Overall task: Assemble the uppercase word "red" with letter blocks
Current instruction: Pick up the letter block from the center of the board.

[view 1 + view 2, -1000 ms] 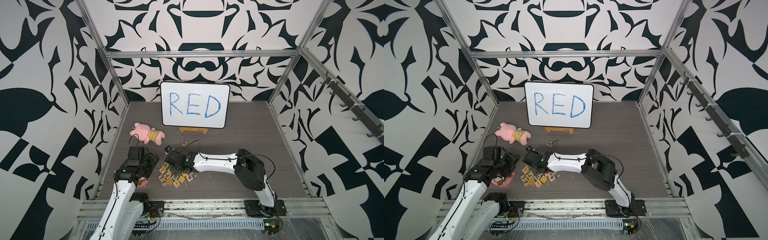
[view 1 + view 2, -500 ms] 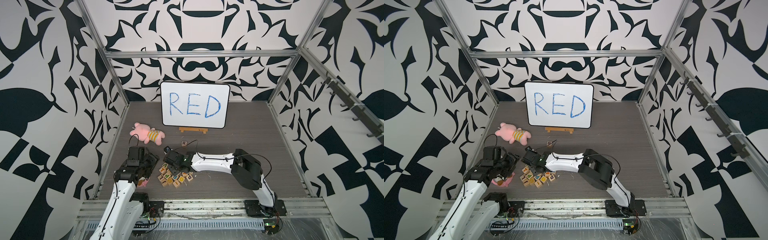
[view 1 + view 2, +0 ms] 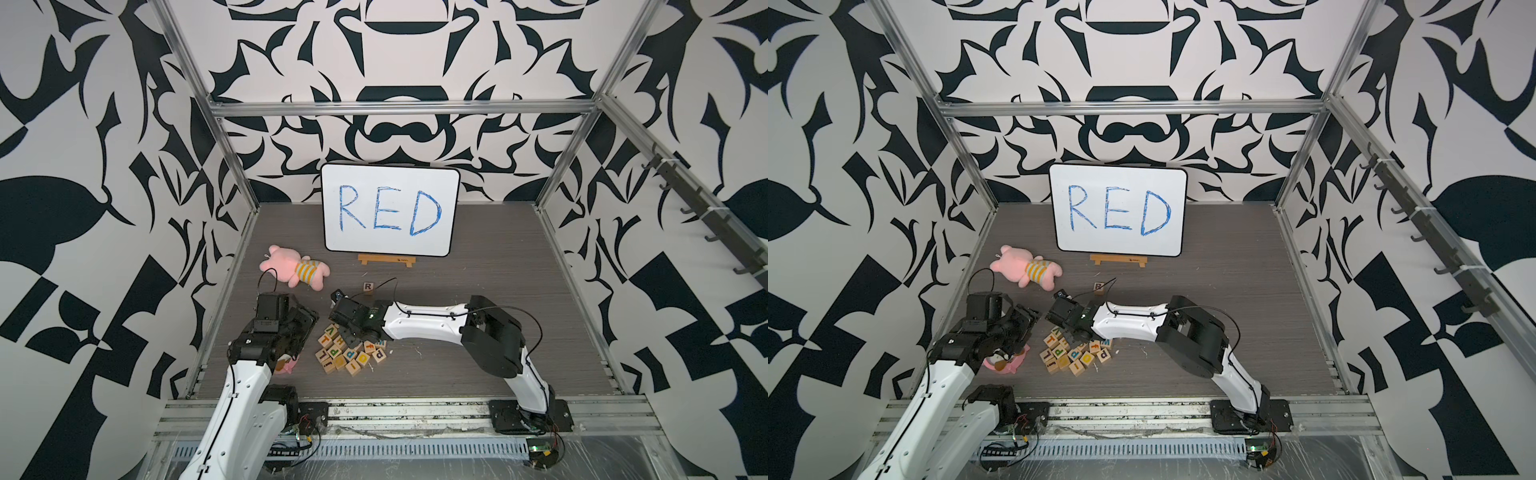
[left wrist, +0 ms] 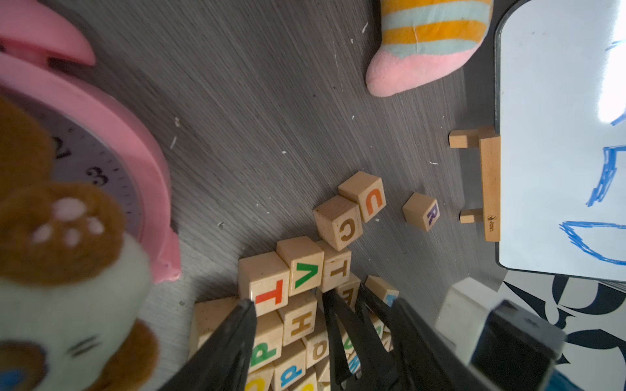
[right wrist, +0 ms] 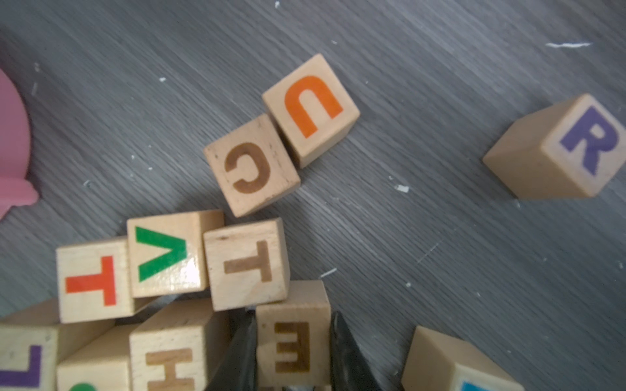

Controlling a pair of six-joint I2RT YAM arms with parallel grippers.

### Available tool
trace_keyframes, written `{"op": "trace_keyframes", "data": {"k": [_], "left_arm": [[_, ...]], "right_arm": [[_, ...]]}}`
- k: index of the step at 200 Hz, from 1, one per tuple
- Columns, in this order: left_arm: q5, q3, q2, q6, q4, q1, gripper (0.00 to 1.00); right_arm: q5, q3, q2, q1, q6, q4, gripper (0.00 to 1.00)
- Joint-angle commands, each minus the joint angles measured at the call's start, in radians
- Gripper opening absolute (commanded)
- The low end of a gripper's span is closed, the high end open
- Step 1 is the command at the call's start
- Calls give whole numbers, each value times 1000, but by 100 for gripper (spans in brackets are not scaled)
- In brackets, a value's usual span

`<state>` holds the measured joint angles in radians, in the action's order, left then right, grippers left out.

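Note:
The letter blocks (image 3: 349,353) (image 3: 1075,353) lie in a loose pile at the front left of the floor. My right gripper (image 5: 293,325) (image 3: 352,337) reaches down into the pile's far edge and is shut on a block whose visible face shows a brown E (image 5: 293,338). The purple R block (image 3: 368,286) (image 5: 559,149) (image 4: 421,211) stands alone before the whiteboard. My left gripper (image 4: 323,304) (image 3: 309,326) hovers open at the pile's left side, holding nothing. No D block shows, and the word "red" is not formed.
A whiteboard (image 3: 390,210) with blue RED leans at the back on a wooden stand (image 3: 386,261). A pink plush toy (image 3: 295,272) lies left of it. A pink clock (image 4: 101,135) (image 3: 286,365) sits under my left arm. Blocks U (image 5: 311,108) and C (image 5: 252,172) lie beside the pile.
My right gripper has closed its fingers onto the E block and its arm has edged slightly left. The left arm has barely moved.

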<state>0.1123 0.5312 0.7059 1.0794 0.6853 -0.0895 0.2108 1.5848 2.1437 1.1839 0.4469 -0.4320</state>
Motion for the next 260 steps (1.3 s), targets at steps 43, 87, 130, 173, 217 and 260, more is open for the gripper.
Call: {"op": "trace_keyframes", "data": {"k": [43,87,130,173,217,260], "left_arm": [[29,-7,-8,-18,-1,5,68],[32,-10,-3,-16,-14,4,69],[41,0,4,-15,-19,4,69],[48,8,-6,-18,-22,4,69],[91,12,-12,-31,-58,4,70],[129,18,18,-62,-119,-24,71]], "right_arm": [[-5,26,-24,-10,-17,-7,28],[-7,43,-11,-13,-16,-12,27],[-7,43,-33,-15,-23,-16,20],[12,31,-95,-14,-29,-26,21],[67,-9,-186,-19,-29,-7,21],[87,-79,-269,-76,-30,10,21]]}}
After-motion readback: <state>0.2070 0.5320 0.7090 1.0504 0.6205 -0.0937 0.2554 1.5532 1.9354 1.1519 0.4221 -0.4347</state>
